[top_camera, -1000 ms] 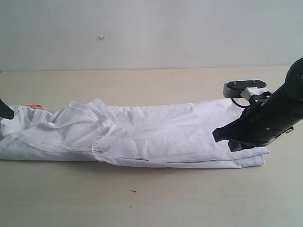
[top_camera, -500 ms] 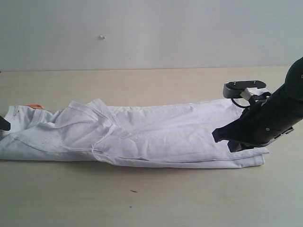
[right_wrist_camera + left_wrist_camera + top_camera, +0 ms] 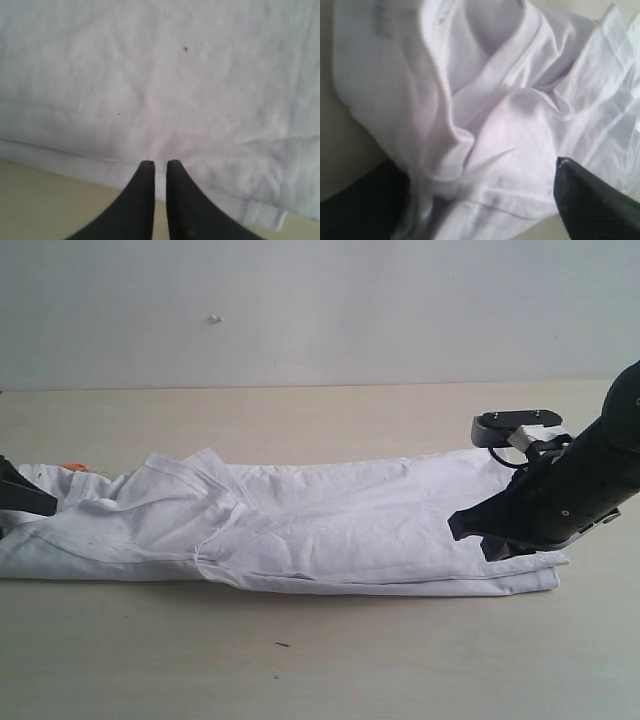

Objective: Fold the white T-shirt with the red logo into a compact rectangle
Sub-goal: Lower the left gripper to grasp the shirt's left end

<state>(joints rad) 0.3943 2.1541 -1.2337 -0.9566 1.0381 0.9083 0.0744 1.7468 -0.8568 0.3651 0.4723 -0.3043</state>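
Left tool [image 3: 477, 167] lower now, orange tag [image 3: 72, 467] unreadable.

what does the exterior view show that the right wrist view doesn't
Only the exterior view: the white T-shirt whole, lying as one long strip, the orange tag at its left end, and the wall. Only the right wrist view: a dark speck on the cloth. Both: the right tool, the shirt and the tan table.
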